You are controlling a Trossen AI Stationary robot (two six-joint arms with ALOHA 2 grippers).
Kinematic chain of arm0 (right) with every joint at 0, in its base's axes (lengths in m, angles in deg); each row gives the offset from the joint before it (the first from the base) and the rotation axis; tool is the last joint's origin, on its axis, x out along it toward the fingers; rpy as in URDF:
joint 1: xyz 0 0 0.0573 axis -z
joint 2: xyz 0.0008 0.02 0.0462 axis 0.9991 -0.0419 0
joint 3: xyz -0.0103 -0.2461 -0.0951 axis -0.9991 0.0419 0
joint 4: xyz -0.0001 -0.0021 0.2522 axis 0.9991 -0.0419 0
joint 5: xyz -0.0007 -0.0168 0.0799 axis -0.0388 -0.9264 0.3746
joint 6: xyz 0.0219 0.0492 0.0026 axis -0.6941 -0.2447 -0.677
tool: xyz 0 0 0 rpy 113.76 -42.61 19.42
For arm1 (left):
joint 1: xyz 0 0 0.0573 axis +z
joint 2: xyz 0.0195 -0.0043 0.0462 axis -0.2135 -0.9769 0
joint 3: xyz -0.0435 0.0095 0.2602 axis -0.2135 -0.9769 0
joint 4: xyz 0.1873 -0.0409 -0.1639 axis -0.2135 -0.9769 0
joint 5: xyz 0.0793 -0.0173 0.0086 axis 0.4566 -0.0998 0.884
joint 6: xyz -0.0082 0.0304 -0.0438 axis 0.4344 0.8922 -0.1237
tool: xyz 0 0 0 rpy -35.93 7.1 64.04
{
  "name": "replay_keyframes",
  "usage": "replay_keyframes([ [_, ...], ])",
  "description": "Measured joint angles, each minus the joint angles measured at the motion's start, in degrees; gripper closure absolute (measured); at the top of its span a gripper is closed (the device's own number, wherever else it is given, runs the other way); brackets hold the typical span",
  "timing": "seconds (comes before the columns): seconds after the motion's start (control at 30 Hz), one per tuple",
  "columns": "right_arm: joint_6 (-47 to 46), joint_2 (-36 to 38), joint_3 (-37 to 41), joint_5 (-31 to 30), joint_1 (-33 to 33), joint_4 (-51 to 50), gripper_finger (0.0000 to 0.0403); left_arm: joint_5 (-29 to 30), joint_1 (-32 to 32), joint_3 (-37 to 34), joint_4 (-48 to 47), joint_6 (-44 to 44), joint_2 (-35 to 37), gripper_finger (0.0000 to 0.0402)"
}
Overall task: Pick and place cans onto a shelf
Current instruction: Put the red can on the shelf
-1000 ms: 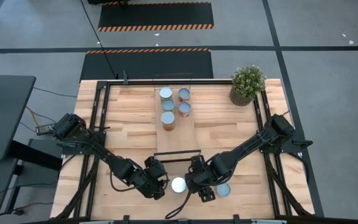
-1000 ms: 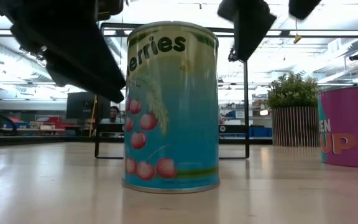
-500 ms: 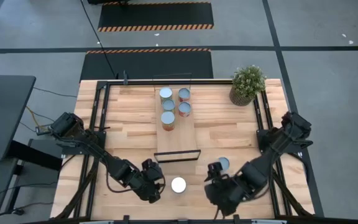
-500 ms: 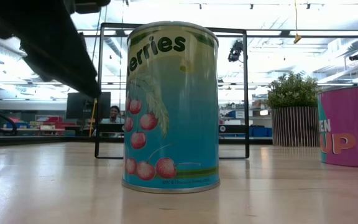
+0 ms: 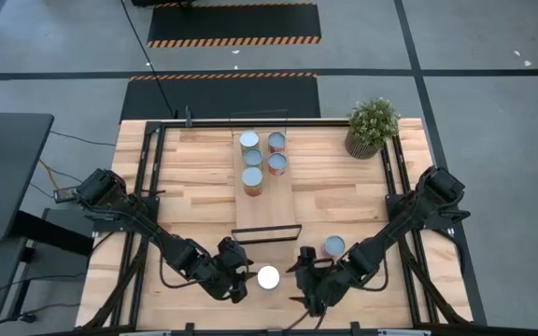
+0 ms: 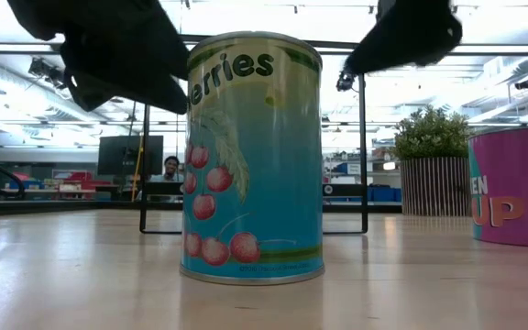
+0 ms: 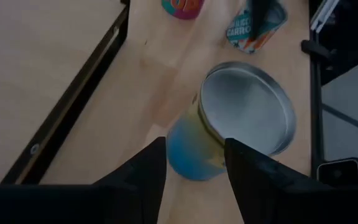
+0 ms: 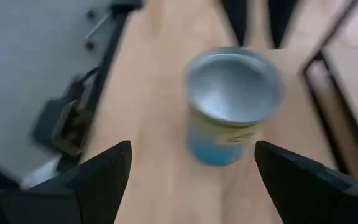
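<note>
Two end effectors flank the can [image 5: 268,277] before the shelf [image 5: 265,201]: left end effector [image 5: 241,278] part-spread, right end effector [image 5: 298,281] spread wide, apparently contesting one pick.

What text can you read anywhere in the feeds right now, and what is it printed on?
"erries": on the blue cherry can in the low view; the word's start is around the can's side.
"EN" over "UP": on the pink can at the low view's right edge, cut off.
"CARRO": on the can in the left wrist view; the line above it is blurred but looks like "LICE".
High view and right wrist view: nothing legible.
</note>
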State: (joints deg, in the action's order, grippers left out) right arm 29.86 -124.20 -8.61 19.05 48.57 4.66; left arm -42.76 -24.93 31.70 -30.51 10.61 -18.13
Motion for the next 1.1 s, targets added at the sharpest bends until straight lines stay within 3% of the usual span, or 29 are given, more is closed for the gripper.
replay_keyframes([
  [0.17, -0.02, 0.00, 3.65, -6.27, 0.57, 3.02, 0.0054, 0.77, 0.18, 0.00, 0.55, -0.02, 0.00, 0.0233],
  [0.33, 1.97, 0.00, 6.15, -5.57, 2.12, 8.60, 0.0054, 4.62, 0.18, 0.00, 0.49, -3.29, 0.00, 0.0233],
  [0.53, 0.75, 0.00, 8.82, -3.64, 3.41, 12.88, 0.0054, 5.17, 0.24, 0.00, 0.27, -3.69, 0.00, 0.0233],
  [0.9, 1.96, 0.00, 9.27, -1.86, 3.23, 13.03, 0.0054, -0.56, -1.69, 0.02, -12.33, -4.07, 4.46, 0.0239],
  [1.1, -1.11, -4.98, 8.23, -3.69, 1.85, 19.29, 0.0054, -1.47, -3.34, 0.04, -12.26, -4.08, 2.97, 0.0259],
])
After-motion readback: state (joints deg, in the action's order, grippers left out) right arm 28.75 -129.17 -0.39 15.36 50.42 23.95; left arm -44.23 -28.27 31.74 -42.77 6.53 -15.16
